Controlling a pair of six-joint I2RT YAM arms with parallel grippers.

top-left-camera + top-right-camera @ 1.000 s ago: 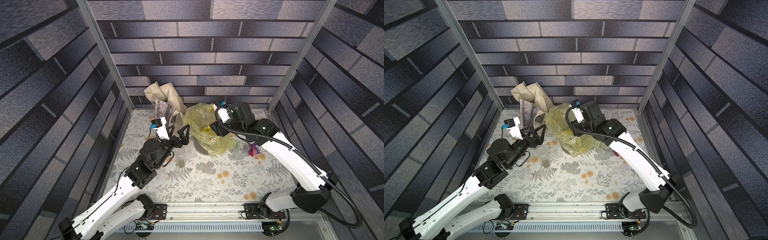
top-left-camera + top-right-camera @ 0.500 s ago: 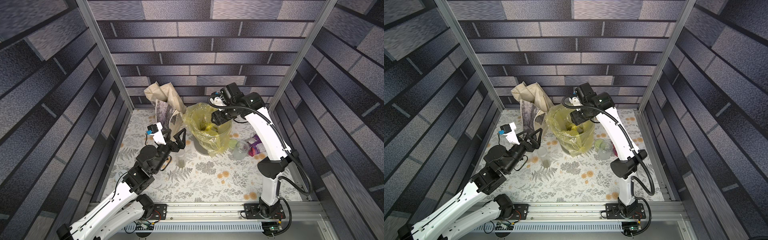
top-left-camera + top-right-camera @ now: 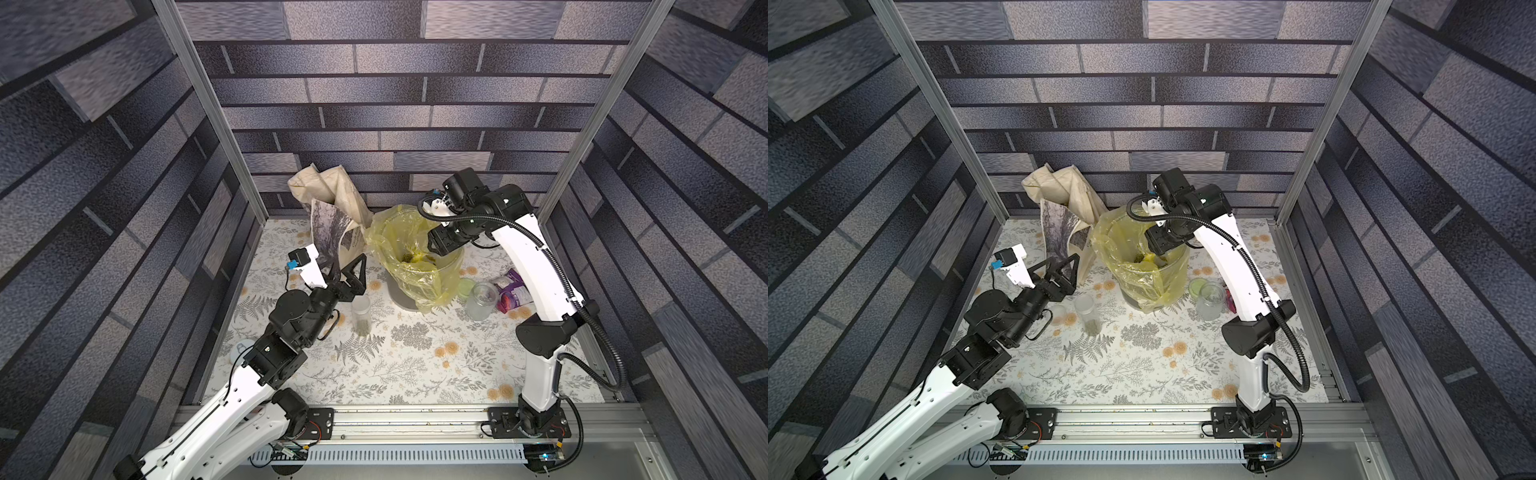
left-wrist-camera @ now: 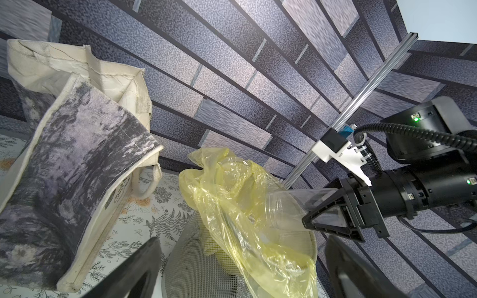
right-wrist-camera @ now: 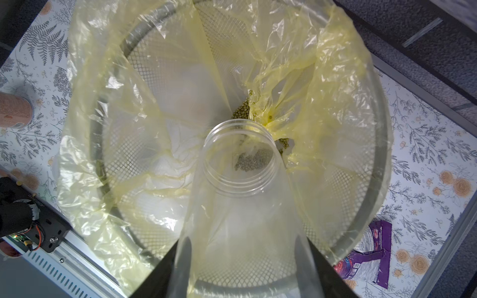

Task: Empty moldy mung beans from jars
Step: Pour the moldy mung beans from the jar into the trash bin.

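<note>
Mung beans (image 5: 244, 109) are lying in a small pile at the bottom of the yellow bag (image 3: 419, 286) lining the grey bucket (image 3: 397, 299) at the far middle. The right gripper (image 5: 242, 268) is clamping an uncapped slim jar (image 5: 240, 206), tipping it mouth-down over that pile. The left gripper (image 3: 349, 268) is hanging wide open and empty, left of the bucket, near a second slim jar (image 3: 360, 316) holding beans.

Light comes evenly from overhead: bright on the white fern-printed tabletop (image 3: 395, 365), where shadows lie faint and soft-edged, dimmer up the grey brick-patterned walls (image 3: 415, 62) (image 3: 1142, 54), which bend and smear toward the edges in both top views. The crinkled yellow translucent plastic bag (image 5: 335, 77) flashes white glare. Nearest the right wrist lens, the clear plastic jar (image 5: 240, 219) blurs.
</note>
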